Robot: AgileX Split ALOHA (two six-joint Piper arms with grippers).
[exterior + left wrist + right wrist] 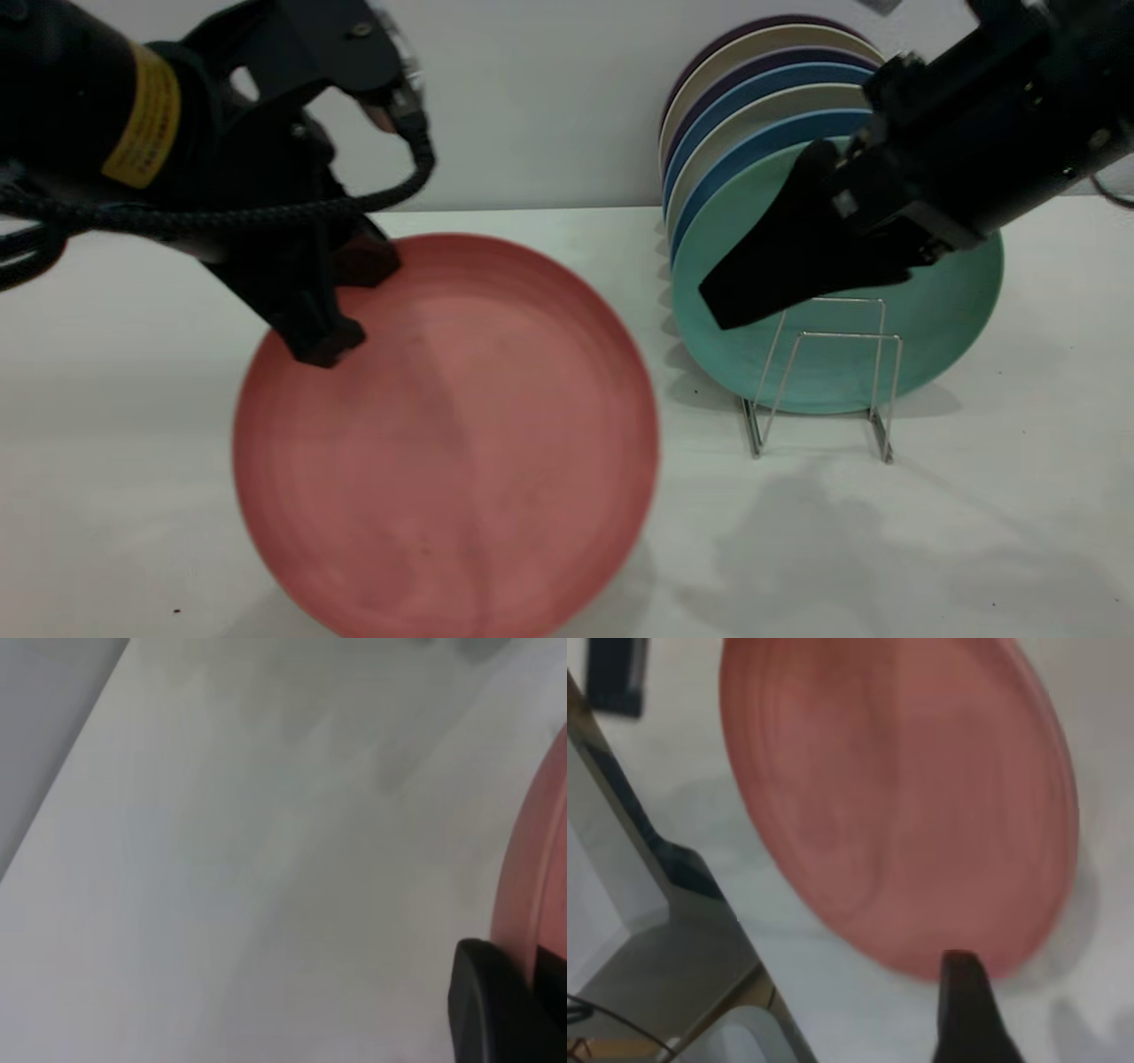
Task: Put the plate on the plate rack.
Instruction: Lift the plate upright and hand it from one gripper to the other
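One left end effector (341, 306) pinching plate (447, 439) rim (tilted); open table (974, 532) before plate rack (828, 381).

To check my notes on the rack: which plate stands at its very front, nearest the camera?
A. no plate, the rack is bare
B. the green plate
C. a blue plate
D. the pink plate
B. The green plate stands upright at the front of the rack, with blue and pale plates behind it; the pink plate is apart, held at its rim by the left tool.
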